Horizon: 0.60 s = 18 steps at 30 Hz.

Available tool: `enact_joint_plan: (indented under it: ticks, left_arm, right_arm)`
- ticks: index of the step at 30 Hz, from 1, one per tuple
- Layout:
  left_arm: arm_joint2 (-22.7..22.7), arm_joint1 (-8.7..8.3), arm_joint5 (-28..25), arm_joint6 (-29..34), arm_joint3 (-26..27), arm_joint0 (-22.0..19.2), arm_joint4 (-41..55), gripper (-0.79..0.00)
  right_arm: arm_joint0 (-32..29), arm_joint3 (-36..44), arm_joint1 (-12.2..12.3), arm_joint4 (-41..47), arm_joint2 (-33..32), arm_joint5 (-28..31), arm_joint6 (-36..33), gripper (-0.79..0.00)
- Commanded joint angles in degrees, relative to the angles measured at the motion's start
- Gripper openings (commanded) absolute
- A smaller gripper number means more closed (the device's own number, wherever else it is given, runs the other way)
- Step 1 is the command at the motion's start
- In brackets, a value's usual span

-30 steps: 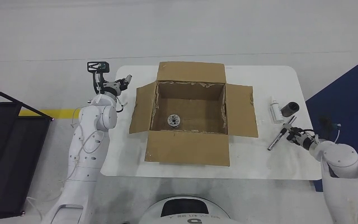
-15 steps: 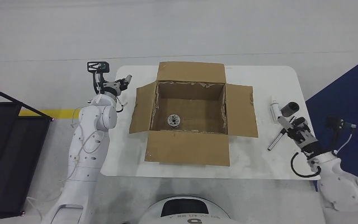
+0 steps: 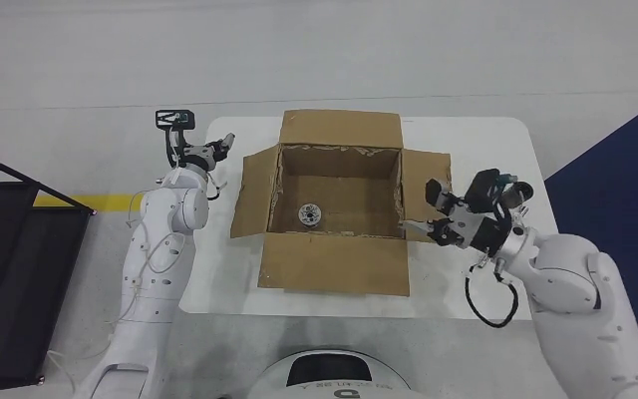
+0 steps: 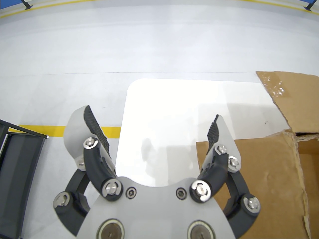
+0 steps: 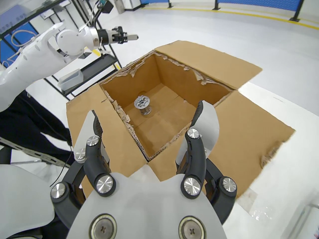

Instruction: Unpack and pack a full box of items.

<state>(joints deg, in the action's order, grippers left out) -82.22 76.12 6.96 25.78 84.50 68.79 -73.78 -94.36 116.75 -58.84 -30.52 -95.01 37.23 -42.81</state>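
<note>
- Top view, change: the right claw (image 3: pixel 424 209) has swung in from the right end of the bench (image 3: pixel 478 140) and now hangs over the right flap (image 3: pixel 431 175) of the box (image 3: pixel 339 130). Its jaws are spread and hold nothing.
- Top view, meaning: the last item appears to have been set down outside the box, and the arm is likely returning for the next pick.
- Top view, no change: the left claw (image 3: pixel 224 143) sits where it was, off the box's left flap at the bench's far left corner.
- Top view, contents: one metal spool (image 3: pixel 311 213) stands on the box floor, near the front wall. A dark cylinder (image 3: pixel 520 197) lies on the bench behind the right arm. Other unpacked items there may be hidden by that arm.
- Left wrist view: the left claw (image 4: pixel 152 115) is spread wide and empty above bare bench (image 4: pixel 174 95), with the box's left flap (image 4: pixel 249 175) just beside one finger.
- Right wrist view: the right claw (image 5: pixel 147 110) is empty with its jaws apart, pointing nearly level toward the box (image 5: pixel 211 60). The spool (image 5: pixel 142 104) stands upright and alone on the floor, so unpacking looks nearly complete.
</note>
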Motion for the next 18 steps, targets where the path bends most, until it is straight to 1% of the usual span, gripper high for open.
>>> enact_joint_plan:
  ticks: [1,9,10,11,12,13,14,16,18]
  left_arm:
    - [-0.02,0.00,0.00,0.00,0.00,0.00,0.01,0.000]
    - [-0.02,0.00,0.00,0.00,0.00,0.00,0.01,0.000]
    - [-0.02,0.00,0.00,0.00,0.00,0.00,0.01,0.000]
    - [-0.02,0.00,0.00,0.00,0.00,0.00,0.01,0.000]
    - [-0.02,0.00,0.00,0.00,0.00,0.00,0.01,0.000]
    - [-0.02,0.00,0.00,0.00,0.00,0.00,0.01,0.000]
    - [-0.02,0.00,0.00,0.00,0.00,0.00,0.01,0.000]
    - [-0.02,0.00,0.00,0.00,0.00,0.00,0.01,0.000]
    - [-0.02,0.00,0.00,0.00,0.00,0.00,0.01,0.000]
  right_arm:
    - [0.63,-0.16,0.03,0.00,0.23,0.01,-0.84,0.000]
    - [0.63,-0.16,0.03,0.00,0.23,0.01,-0.84,0.000]
    - [0.66,0.13,0.03,0.25,0.60,0.69,-0.69,0.000]
    - [1.15,0.24,0.06,-0.03,2.42,2.81,-1.31,0.000]
    - [2.02,0.08,0.10,-1.13,3.55,2.91,-2.31,0.000]
    - [4.09,0.44,0.09,-3.66,6.16,1.52,-4.91,0.000]
    - [7.55,0.94,-0.01,-5.90,10.27,0.09,-8.15,0.000]
    - [12.47,-0.04,-0.32,-5.75,15.87,-0.34,-11.33,0.000]
    - [20.26,-2.72,-1.12,-6.27,23.95,-1.80,-15.24,0.000]
